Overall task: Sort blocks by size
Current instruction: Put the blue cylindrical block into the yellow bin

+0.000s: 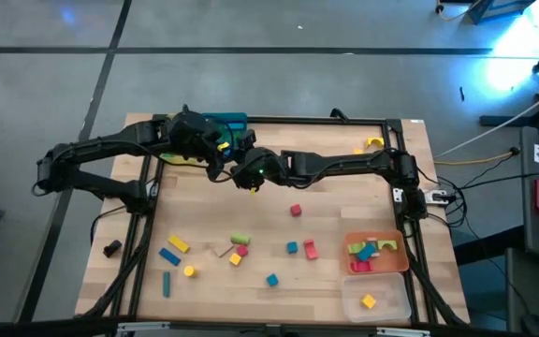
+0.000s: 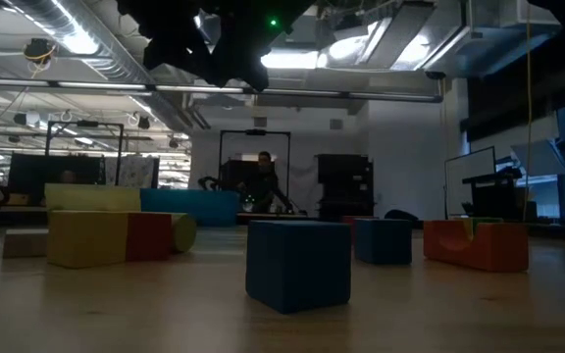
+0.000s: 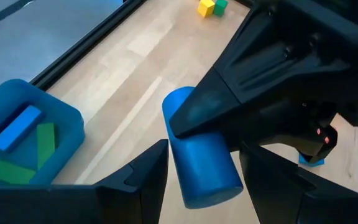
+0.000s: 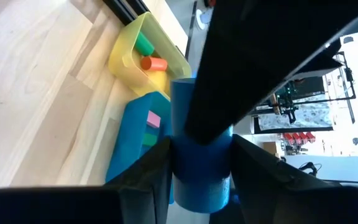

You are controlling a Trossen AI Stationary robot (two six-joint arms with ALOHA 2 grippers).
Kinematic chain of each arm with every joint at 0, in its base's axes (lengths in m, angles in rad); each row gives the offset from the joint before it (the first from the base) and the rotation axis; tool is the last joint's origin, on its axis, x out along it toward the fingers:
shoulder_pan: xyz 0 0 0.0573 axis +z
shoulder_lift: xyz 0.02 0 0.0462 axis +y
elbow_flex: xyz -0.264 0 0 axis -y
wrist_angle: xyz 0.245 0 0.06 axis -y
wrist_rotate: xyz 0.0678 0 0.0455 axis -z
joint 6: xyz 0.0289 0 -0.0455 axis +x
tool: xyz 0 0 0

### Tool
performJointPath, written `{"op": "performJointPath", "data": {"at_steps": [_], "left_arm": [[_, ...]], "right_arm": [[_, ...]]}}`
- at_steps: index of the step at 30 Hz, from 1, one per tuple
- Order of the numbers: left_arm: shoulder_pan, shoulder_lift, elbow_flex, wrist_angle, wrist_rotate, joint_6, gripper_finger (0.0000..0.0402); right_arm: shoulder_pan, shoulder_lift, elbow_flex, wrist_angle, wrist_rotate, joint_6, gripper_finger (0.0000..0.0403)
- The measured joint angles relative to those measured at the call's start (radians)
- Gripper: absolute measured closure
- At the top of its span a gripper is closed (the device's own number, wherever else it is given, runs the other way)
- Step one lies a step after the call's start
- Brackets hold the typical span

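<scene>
Currently both arms meet at the far side of the wooden table (image 1: 344, 201), near the teal tray (image 1: 230, 122).

A blue cylinder block (image 3: 199, 155) sits between the two grippers, off the table. Left wrist view: left gripper (image 3: 204, 180) has its fingers on either side of the cylinder's lower end, spread fairly wide; the right arm's dark finger clamps over the cylinder's upper part. Right wrist view: right gripper (image 4: 201, 168) closed on the same cylinder, fingers on both flanks, the other arm's finger overlapping from above. So only the right gripper has hold of it; the left one is still open around it.

High view: left gripper (image 1: 221, 148) and right gripper (image 1: 249, 173) are nearly touching, cylinder hidden under them.

Trays:
- teal tray holds a blue bar (image 3: 16, 127) and green bars (image 3: 45, 142), plus a pink piece visible in the right wrist view
- yellow tray (image 4: 143, 53) just beside it holds a green and an orange cylinder
- orange tray (image 1: 378, 254) at the near right holds several mixed blocks
- clear tray (image 1: 375, 298) nearer the front holds one yellow block

Loose blocks (image 1: 237, 251) lie scattered across the near half of the table: red, blue, yellow, green, tan. A yellow arch (image 1: 373, 142) sits at the far right edge.

Low view: a blue cube (image 2: 297, 263) in front, arms dark overhead.
</scene>
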Motion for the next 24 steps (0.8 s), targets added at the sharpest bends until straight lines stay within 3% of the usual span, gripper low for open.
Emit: {"op": "performJointPath", "data": {"at_steps": [15,24], "left_arm": [[0.000,0.001,0.000,-0.039,0.000,0.016,0.0221],[0.001,0.001,0.000,-0.029,-0.004,0.030,0.0270]], "right_arm": [[0.000,0.000,0.000,0.001,0.001,0.000,0.0265],[0.000,0.000,0.000,0.002,0.005,0.000,0.0265]]}}
